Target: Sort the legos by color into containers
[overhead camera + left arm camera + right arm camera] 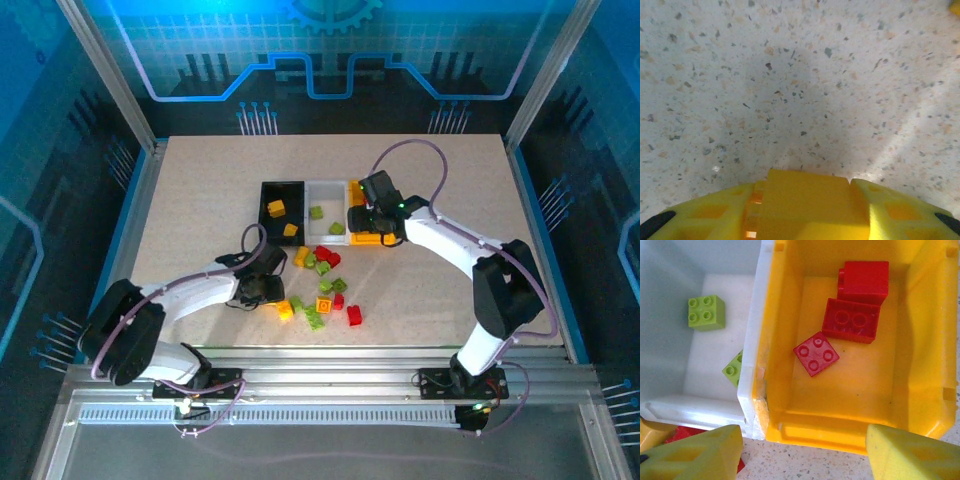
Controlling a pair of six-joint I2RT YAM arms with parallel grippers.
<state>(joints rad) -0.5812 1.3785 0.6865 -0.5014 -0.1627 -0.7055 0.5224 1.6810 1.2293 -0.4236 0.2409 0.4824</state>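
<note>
**Left gripper** (807, 197): both yellow fingers (900, 212) lie against the sides of a yellow brick (807, 182), grasping it low over the speckled table (790, 75). In the top view this gripper sits at the left edge of the loose bricks (325, 285). These are a scatter of red, green and yellow-orange pieces lying on the table between the two arms, just in front of the bins.

**Right gripper** (802, 455): released, its fingers spread wide with nothing between them, poised above the near wall of the yellow bin (920, 340). That bin holds three red bricks (850, 320). Two of them touch at the far end, and a smaller one lies askew nearer the middle.

**White bin** (690, 407): touches the yellow bin's left wall. It holds two green bricks (706, 312), one partly hidden by the wall between the bins.

**Black bin** (264, 190): leftmost of the row, beside the white bin, with two yellow-orange bricks (276, 208) in it.
</note>
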